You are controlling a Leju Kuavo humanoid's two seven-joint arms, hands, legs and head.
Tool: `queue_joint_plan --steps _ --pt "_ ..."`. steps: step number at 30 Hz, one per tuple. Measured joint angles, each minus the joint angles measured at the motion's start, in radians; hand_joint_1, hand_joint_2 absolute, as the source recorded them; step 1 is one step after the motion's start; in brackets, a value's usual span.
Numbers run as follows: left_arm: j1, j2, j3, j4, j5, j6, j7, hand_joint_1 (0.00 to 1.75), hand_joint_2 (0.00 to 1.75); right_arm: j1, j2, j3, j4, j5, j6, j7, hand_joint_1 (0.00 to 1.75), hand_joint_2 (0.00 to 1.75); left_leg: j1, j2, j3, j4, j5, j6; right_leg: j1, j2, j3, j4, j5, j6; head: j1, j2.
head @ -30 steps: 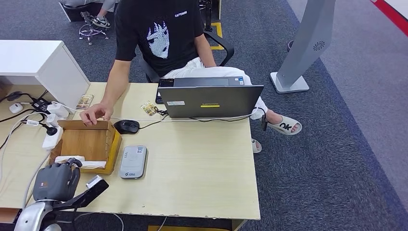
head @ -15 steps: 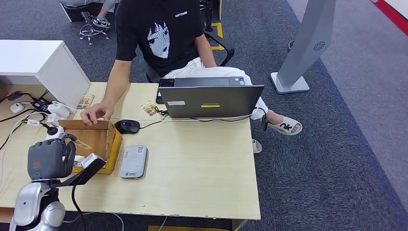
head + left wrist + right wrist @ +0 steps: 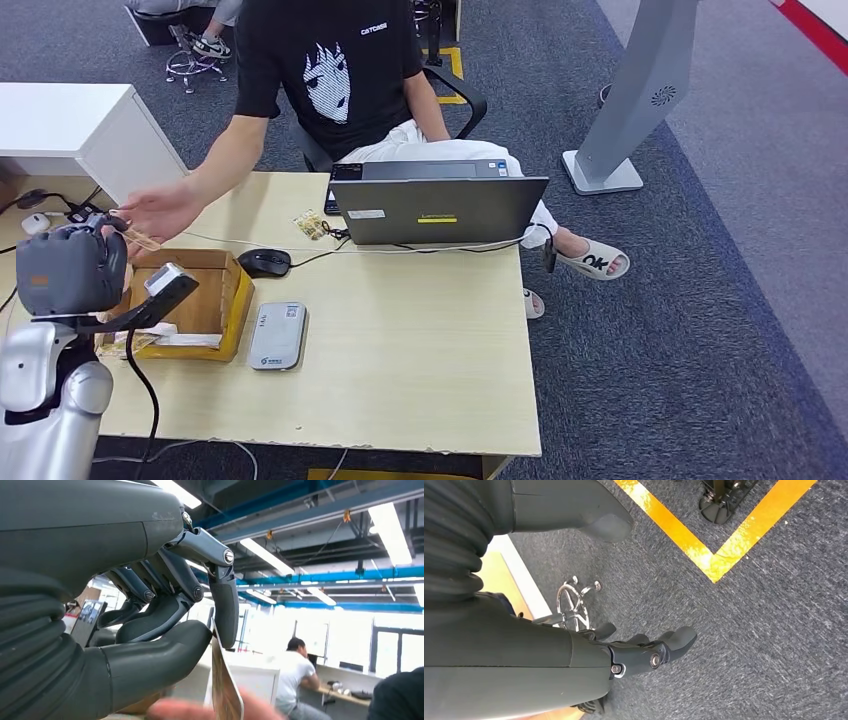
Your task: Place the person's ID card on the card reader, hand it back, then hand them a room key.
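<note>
Our left hand point(image 3: 62, 268) pinches the card point(image 3: 138, 239), its long axis aimed at the person's hand point(image 3: 160, 212), which is reaching for it beyond the wooden box point(image 3: 238, 290).

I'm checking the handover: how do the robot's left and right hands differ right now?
The left robot hand is raised over the light wooden table and pinches a thin tan card between thumb and finger; the right robot hand hangs above the grey carpet and holds nothing, fingers loosely extended. A person's hand reaches toward the left, none toward the right. Both are dark grey.
</note>
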Motion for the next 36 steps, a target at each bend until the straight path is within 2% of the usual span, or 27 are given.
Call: queue_joint_plan --steps 7,11,18,36 --pt "-0.197 0.05 -0.002 0.059 -0.001 -0.071 0.037 1.75 1.75 -0.001 -0.006 0.012 0.0 0.013 0.0 0.007 0.0 1.75 0.0 0.0 0.0 0.0 0.001 0.0 0.0 0.0 -0.001 0.0 0.002 0.0 0.0 0.0" --pt "-0.261 0.055 -0.007 0.085 0.004 -0.081 0.04 1.75 1.75 -0.002 -0.009 0.015 0.001 0.018 0.001 0.007 0.0 1.75 0.0 0.001 0.0 0.0 0.001 0.0 0.0 0.001 -0.001 0.0 0.002 0.0 0.0 0.0" --pt "-0.296 0.056 -0.029 0.121 0.004 -0.077 0.04 1.75 1.75 -0.006 -0.009 0.019 0.003 0.023 0.001 0.013 0.0 1.75 0.0 0.001 0.0 0.0 0.001 0.0 0.0 0.002 -0.001 0.0 0.002 0.0 0.0 0.0" --pt "-0.298 0.056 -0.035 0.131 0.002 -0.076 0.04 1.75 1.75 -0.006 -0.009 0.02 0.005 0.023 0.001 0.013 0.0 1.75 0.0 0.002 0.0 0.0 0.001 0.0 0.0 0.003 -0.001 0.0 0.002 0.0 0.0 0.0"
